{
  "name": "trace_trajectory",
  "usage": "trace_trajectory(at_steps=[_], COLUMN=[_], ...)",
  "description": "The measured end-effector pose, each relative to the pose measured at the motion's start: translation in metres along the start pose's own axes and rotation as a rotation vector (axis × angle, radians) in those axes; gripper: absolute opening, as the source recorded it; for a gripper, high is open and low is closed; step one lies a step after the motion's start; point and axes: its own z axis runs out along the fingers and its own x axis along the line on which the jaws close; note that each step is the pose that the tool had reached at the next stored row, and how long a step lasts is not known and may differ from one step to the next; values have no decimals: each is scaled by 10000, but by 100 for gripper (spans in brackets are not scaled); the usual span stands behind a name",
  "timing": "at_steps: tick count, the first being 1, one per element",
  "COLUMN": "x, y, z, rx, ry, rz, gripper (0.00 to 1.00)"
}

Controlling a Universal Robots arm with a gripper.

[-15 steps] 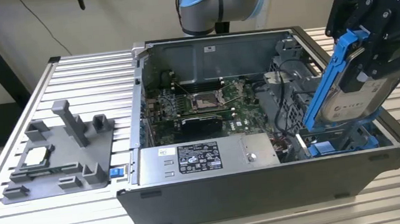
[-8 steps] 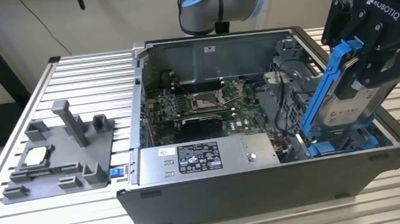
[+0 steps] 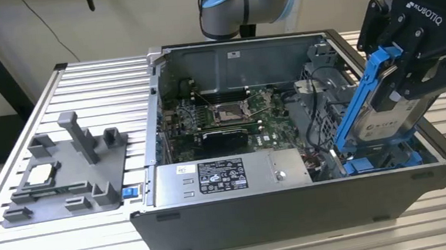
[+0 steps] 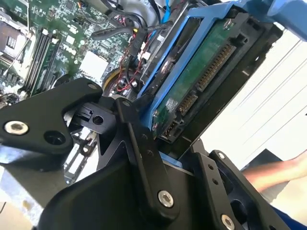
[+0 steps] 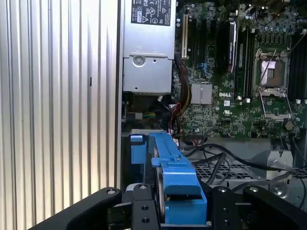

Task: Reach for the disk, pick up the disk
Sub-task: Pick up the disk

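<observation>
The disk (image 3: 391, 110), a silver-grey hard drive in a blue bracket (image 3: 362, 94), stands tilted on edge at the exterior view's right end of the open computer case (image 3: 292, 214), its lower end just above the blue drive bay (image 3: 383, 162). The gripper (image 3: 411, 67) pinches it across its upper part, fingers (image 5: 144, 211) pressed on the bracket's sides. To lift well, I judge the grip should stay square and the pull run along the drive's length, avoiding the black cables (image 5: 216, 158) beside the bay.
</observation>
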Motion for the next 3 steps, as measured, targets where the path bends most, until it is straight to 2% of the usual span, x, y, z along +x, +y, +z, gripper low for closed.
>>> trace_trajectory(at_steps=[3], x=[0], y=[0], z=[0], rx=[0], ry=[0], rz=[-1], gripper=[0])
